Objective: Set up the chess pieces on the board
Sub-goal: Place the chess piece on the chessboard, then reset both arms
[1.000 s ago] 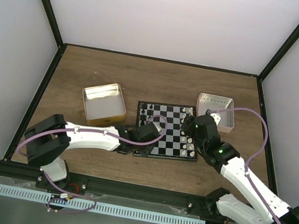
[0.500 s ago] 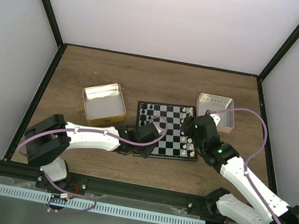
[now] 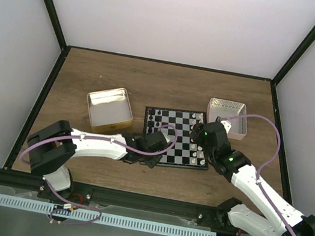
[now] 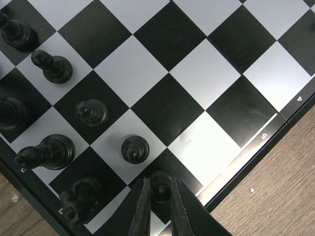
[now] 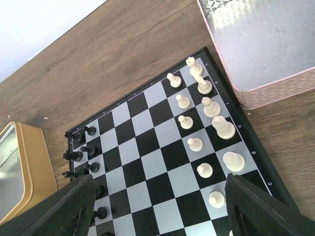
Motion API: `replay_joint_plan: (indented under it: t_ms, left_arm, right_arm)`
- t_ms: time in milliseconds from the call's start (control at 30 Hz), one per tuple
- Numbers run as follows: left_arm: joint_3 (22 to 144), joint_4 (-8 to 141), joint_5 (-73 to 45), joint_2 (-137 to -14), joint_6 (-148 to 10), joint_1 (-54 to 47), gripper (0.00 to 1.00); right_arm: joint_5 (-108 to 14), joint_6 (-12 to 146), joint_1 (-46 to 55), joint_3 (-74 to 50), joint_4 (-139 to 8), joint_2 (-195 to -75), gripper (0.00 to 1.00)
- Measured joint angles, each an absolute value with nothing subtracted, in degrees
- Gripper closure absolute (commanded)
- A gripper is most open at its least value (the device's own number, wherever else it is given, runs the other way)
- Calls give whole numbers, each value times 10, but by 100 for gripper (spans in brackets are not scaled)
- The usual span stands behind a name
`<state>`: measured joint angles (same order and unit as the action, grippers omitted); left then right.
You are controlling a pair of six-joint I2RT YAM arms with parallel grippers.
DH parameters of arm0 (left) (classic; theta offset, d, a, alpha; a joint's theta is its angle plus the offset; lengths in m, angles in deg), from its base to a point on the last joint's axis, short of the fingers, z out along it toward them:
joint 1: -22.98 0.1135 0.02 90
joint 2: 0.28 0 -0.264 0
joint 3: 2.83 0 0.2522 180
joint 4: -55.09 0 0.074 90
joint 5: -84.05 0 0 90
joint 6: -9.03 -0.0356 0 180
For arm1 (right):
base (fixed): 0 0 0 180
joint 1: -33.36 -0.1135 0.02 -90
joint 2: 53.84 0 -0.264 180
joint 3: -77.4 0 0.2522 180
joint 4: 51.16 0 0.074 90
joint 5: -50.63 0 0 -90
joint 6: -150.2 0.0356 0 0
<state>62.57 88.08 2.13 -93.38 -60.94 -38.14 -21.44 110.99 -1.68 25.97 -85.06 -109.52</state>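
The board (image 3: 182, 136) lies at mid-table, with black chess pieces (image 3: 156, 116) along its left side and white ones (image 3: 197, 152) along its right. In the left wrist view my left gripper (image 4: 160, 194) has its fingers opening slightly around a black pawn (image 4: 161, 187), which stands on a dark square near the board's corner. More black pieces stand close by: a pawn (image 4: 135, 149), another pawn (image 4: 91, 112) and a knight (image 4: 78, 201). My right gripper (image 5: 157, 211) hangs open above the board (image 5: 147, 147), holding nothing, over the white pieces (image 5: 211, 108).
A gold tin (image 3: 109, 109) sits left of the board and a pink tin (image 3: 228, 115) at its far right corner. In the left wrist view the board's dark rim (image 4: 275, 130) meets bare wood.
Both arms have barely shifted. The left fingers stay around the black pawn at the board's near left corner, and the right gripper stays open.
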Motion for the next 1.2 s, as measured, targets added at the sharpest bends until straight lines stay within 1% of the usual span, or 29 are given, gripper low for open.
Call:
replay_joint_plan:
  t_ms: [167,267,367,433,533,600,700,800,867,900,1067,1200]
  left_arm:
    - [626,884,18,-934,-618,-381,82]
    - [626,886,12,-934,-620,-381,74]
    - [626,890,10,-929,-621,-381,64]
    - [626,895,10,-919,-620,-381,59]
    - [627,904,10,-888,-619,-381,51]
    - [629,908,9,-856,-619,-381,44]
    - [634,908,9,-799,-615,-381,33]
    - [637,909,17,-726,-612,-381,20]
    - [637,908,30,-667,-606,-381,4]
    - [637,908,38,-639,-604,-381,0]
    - [631,903,91,-466,-581,-381,0]
    - [619,920,149,-354,-567,-381,0]
  right_arm:
    - [-214,1113,-17,260,-850,-1095,26]
    - [-214,1113,-17,260,-851,-1094,26]
    - [-215,1113,-17,260,-851,-1091,25]
    - [-215,1114,-17,260,-852,-1086,23]
    - [-221,1111,-17,260,-854,-1074,13]
    - [-229,1096,-17,260,-855,-1058,5]
    - [-230,1067,-17,259,-864,-1011,0]
    - [-227,1039,-16,247,-883,-958,0]
    - [-223,1022,-16,225,-903,-929,0]
    - [-219,1016,-16,213,-913,-918,0]
    - [-183,994,-16,116,-996,-885,0]
    - [-146,984,-16,50,-1061,-868,0]
